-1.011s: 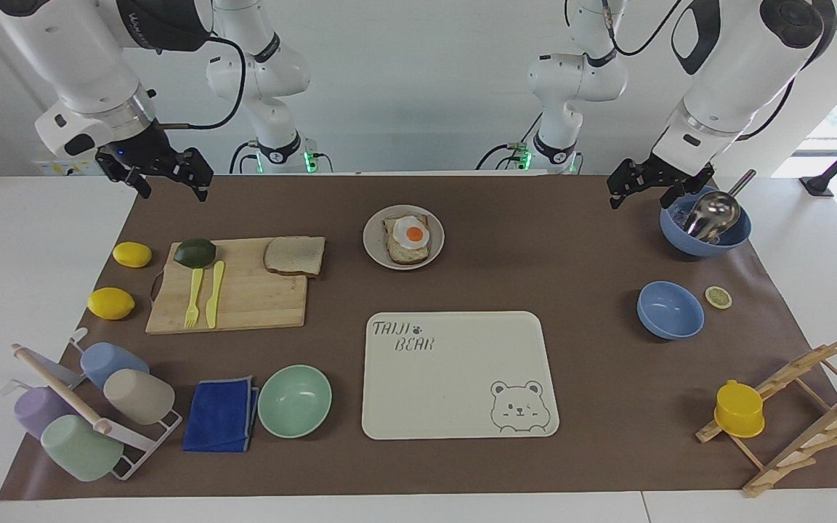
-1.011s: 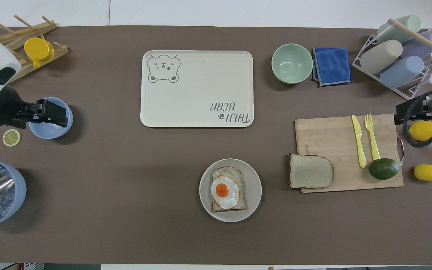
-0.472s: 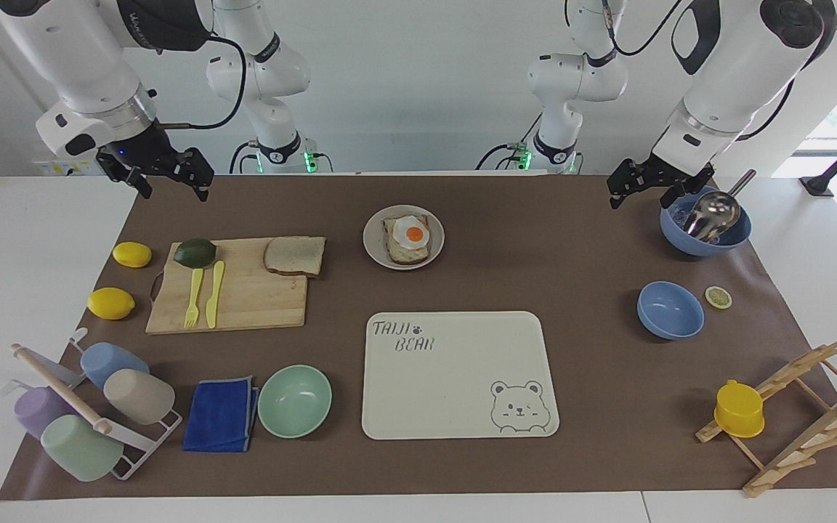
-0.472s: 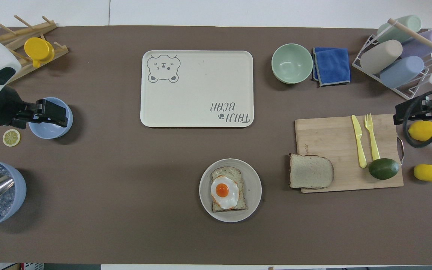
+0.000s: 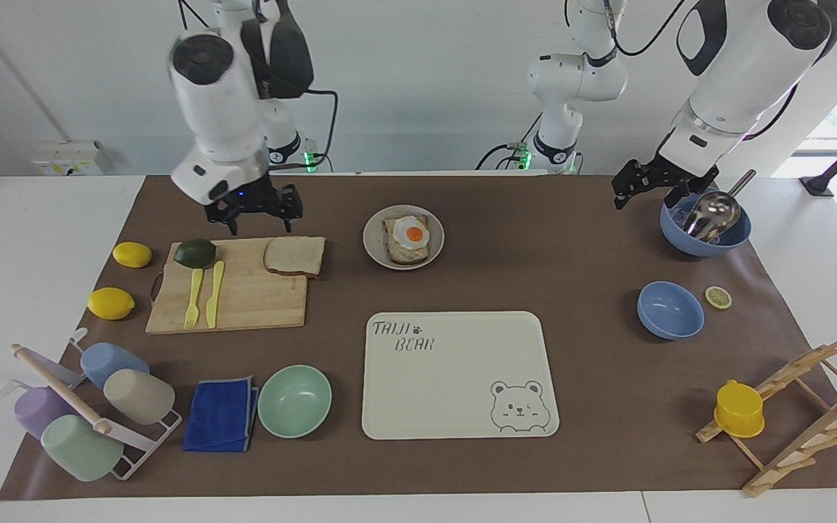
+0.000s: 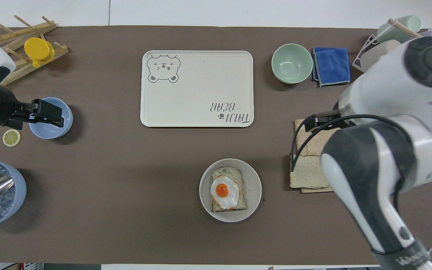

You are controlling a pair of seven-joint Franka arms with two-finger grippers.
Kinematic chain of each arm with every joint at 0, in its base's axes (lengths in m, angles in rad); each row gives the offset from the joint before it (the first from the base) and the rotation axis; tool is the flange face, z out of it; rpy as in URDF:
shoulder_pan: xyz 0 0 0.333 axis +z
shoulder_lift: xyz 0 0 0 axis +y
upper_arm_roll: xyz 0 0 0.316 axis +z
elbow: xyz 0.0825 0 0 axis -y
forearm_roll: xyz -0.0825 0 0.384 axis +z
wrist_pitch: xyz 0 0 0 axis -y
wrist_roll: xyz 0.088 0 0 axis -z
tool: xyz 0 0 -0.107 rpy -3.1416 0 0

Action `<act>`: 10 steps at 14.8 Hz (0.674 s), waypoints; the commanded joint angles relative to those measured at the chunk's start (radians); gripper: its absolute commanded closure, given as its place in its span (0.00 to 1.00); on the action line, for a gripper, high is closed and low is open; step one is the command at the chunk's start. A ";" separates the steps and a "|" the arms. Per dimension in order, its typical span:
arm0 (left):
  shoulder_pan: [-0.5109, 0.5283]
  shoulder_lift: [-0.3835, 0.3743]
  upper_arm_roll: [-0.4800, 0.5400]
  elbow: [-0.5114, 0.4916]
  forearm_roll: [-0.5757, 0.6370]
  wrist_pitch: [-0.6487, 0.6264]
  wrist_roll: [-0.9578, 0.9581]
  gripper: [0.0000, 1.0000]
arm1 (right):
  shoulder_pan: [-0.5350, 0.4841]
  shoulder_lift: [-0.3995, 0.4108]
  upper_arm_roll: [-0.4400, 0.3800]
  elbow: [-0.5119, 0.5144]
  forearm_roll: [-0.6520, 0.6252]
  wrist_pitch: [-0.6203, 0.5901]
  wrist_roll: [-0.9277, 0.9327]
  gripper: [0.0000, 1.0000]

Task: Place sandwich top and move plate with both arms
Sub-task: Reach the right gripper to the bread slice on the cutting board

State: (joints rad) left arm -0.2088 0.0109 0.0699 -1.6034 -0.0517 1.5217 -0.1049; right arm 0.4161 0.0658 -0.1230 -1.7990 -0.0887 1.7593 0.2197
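The sandwich top (image 5: 295, 255) is a plain bread slice lying on the corner of the wooden cutting board (image 5: 244, 298) closest to the plate; it also shows in the overhead view (image 6: 308, 174). The plate (image 5: 375, 247) holds a toast slice with a fried egg (image 5: 410, 236) and also shows in the overhead view (image 6: 253, 191). My right gripper (image 5: 253, 221) is open and hangs over the board's edge farthest from the robots, touching neither the avocado nor the bread. My left gripper (image 5: 644, 196) is open and waits in the air near the small blue bowl.
The bear-printed tray (image 5: 455, 407) lies farther from the robots than the plate. The avocado (image 5: 195, 252), a yellow fork and a yellow knife (image 5: 213, 294) lie on the board. Two lemons, a mint bowl (image 5: 294, 401), a blue cloth, a cup rack, blue bowls (image 5: 670, 310) and a wooden rack surround them.
My right arm has swung from the lemons' side to above the cutting board. My left gripper has barely moved. The bread and plate have not moved.
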 commanded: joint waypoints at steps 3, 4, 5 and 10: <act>0.019 -0.034 -0.031 -0.053 0.019 0.006 -0.001 0.00 | 0.137 0.106 -0.001 -0.172 -0.129 0.152 0.206 0.00; 0.032 -0.032 -0.048 -0.052 0.019 0.008 -0.004 0.00 | 0.151 0.136 -0.003 -0.180 -0.135 0.141 0.245 0.00; 0.058 -0.032 -0.074 -0.050 0.019 0.009 -0.004 0.00 | 0.153 0.169 -0.003 -0.186 -0.138 0.131 0.260 0.00; 0.094 -0.041 -0.117 -0.062 0.019 0.014 -0.004 0.00 | 0.151 0.175 -0.003 -0.304 -0.224 0.132 0.267 0.00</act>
State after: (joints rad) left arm -0.1303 0.0094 -0.0287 -1.6204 -0.0517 1.5221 -0.1058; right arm 0.5712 0.2720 -0.1273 -2.0569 -0.2635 1.8912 0.4664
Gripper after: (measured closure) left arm 0.000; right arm 0.000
